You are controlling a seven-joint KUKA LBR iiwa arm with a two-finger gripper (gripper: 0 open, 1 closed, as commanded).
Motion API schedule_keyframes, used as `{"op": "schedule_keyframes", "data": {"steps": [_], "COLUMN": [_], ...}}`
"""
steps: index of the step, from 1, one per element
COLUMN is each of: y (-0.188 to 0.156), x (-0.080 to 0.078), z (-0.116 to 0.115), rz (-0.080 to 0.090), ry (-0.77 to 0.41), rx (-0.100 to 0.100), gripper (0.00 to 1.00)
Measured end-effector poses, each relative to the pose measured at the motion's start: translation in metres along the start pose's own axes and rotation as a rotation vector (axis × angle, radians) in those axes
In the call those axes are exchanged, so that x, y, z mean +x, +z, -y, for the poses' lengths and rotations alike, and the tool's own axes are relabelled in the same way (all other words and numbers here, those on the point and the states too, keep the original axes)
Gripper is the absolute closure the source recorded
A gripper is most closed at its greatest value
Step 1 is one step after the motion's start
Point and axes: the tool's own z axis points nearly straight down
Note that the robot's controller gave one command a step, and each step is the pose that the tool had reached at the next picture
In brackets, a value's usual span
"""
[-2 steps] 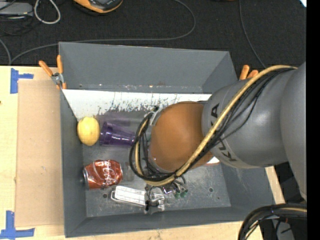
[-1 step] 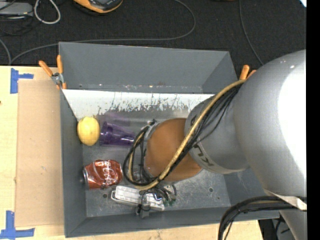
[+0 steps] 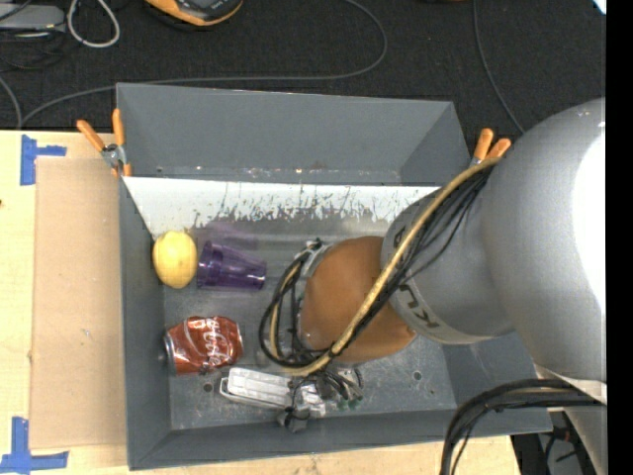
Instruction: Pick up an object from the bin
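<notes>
Grey sheet metal forms the bin [image 3: 287, 132], its back wall sloped and smooth, its floor scuffed and speckled. The arm [image 3: 534, 236], a broad rounded silver shell, comes in from the view's right and ends in a smooth orange-brown domed cover [image 3: 346, 295], with black and yellow cables [image 3: 280, 317] looping round it.

Below that cover the gripper [image 3: 316, 399] sits low at the bin floor, close to the near wall. Whether it is clenched or released cannot be told, since the cover and cables hide most of it.

Just to the view's left of the gripper lies a flat, silvery pack [image 3: 255, 385], oblong and shiny, with its right end reaching the gripper; whether the two touch is unclear. It is the thing nearest the gripper.

Further left and a little toward the back wall lies a crushed red can [image 3: 203, 344], dented and crumpled, on its side. Beyond that, well apart from the gripper, a translucent purple cup [image 3: 230, 266] lies tipped over, its rim touching a round, matt yellow lemon [image 3: 174, 258] by the left wall.
</notes>
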Motion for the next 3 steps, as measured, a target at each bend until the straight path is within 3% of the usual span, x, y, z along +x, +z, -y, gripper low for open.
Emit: {"op": "schedule_keyframes", "data": {"steps": [1, 2, 3], "y": [0.004, 0.004, -0.016], "x": [-0.007, -0.007, -0.003], "z": [-0.012, -0.012, -0.012], "rz": [-0.002, -0.002, -0.016], "ry": [0.022, 0.023, 0.024], "rx": [0.000, -0.001, 0.001], "gripper": [1.00, 1.00, 1.00]}}
